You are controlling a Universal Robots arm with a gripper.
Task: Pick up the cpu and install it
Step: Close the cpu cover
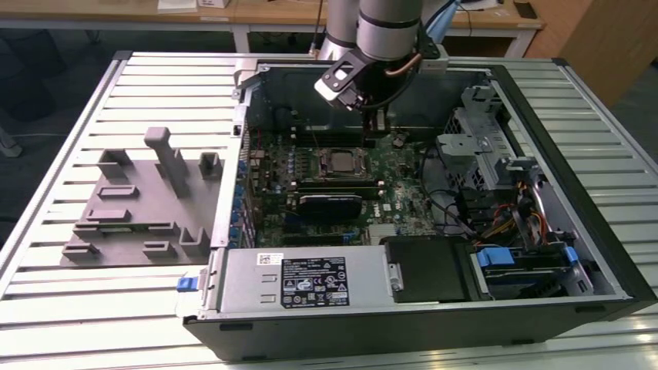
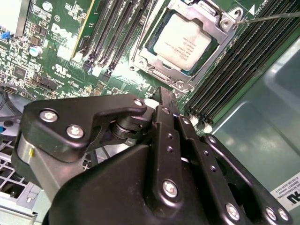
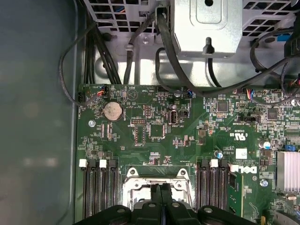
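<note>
- Open computer case [image 1: 411, 335] lies on its side on a slatted metal worktop [image 1: 165, 77]. The motherboard [image 1: 406, 193] faces up inside it.
- The arm reaches down into the case. The gripper [image 1: 377, 126] hangs over the board near the socket.
- In both wrist views the black fingers [image 3: 157, 194] are pressed together tip to tip, with only a thin seam between them and nothing pinched.
- The cpu [image 2: 184, 40], with its silvery top, sits flat inside the bright metal socket frame [image 2: 225, 28]. In the exterior view it shows mid-board [image 1: 340, 161].
- In the second wrist view the gripper [image 2: 165, 92] points at the frame's near edge, clear of the cpu itself.
- Memory slots [image 2: 243, 61] run along both sides of the socket.
- A grey moulded fixture block [image 1: 134, 208] lies on the worktop beside the case, on the exterior view's left.
</note>
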